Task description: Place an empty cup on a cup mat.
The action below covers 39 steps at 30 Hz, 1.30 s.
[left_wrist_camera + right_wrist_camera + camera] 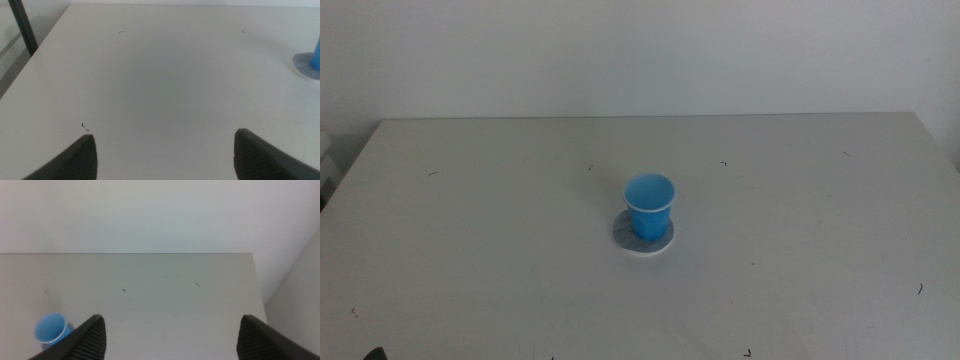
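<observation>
Already the small bright blue tapered plastic cup (649, 206) stands upright on the flat round speckled grey cup mat (624, 235), near the middle of the pale desk (470, 250), so the placing looks finished. Both arms wait well apart from it: the left gripper (162, 155) and right gripper (172, 337) show fingers spread wide, holding nothing.
</observation>
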### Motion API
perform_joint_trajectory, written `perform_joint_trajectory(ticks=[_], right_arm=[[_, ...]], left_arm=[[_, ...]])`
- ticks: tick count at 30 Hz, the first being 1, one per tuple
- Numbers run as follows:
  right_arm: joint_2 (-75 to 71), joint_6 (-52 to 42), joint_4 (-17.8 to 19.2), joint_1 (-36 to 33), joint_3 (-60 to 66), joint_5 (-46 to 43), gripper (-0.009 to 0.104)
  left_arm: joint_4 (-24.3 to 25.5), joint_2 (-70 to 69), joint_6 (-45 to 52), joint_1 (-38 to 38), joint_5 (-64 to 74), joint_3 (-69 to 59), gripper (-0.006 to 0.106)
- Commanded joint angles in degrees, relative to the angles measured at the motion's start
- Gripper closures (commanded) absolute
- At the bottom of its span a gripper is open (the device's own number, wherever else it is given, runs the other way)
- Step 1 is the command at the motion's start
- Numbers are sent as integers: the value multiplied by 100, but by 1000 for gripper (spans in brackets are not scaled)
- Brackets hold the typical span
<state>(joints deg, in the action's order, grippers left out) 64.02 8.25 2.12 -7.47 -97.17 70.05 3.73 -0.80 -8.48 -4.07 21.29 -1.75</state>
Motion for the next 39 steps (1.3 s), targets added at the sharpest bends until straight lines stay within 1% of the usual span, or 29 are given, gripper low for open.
perform_joint_trajectory(ticks=[1, 6, 12, 15, 18, 21, 23, 27, 29, 33, 35, 39], right_arm=[[-737, -8, 93, 233, 597, -712, 28], [-2164, -8, -70, 316, 2467, -1552, 28], [-3965, -160, -93, 316, 4879, -2932, 27], [-4813, -159, -114, 316, 6048, -3698, 22], [-5549, -159, -212, 316, 6965, -4351, 12], [-6142, -159, -212, 316, 7666, -4924, 2], [-6387, -154, -212, 316, 8024, -5228, 1], [-6612, -154, -115, 316, 8532, -5157, 1], [-6613, -154, -3, 316, 8780, -5170, 1], [-6613, -154, 471, 316, 9306, -5172, 1], [-6613, -154, 610, 316, 9456, -5167, 1], [-6613, -154, 614, 316, 9568, -5171, 1]], left_arm=[[2, -19, -61, 6, -379, 34, -5], [2, -19, -61, 6, -379, 34, -5], [2, -19, -61, 6, -379, 34, -5], [2, -19, -61, 6, -379, 34, -5], [2, -19, -61, 6, -379, 34, -5], [2, -19, -61, 6, -379, 34, -5], [2, -19, -61, 6, -379, 34, -5], [2, -19, -61, 6, -379, 34, -5], [2, -19, -61, 6, -379, 34, -5], [2, -19, -61, 6, -379, 34, -5], [2, -19, -61, 6, -379, 34, -5], [2, -19, -61, 6, -379, 34, -5]])
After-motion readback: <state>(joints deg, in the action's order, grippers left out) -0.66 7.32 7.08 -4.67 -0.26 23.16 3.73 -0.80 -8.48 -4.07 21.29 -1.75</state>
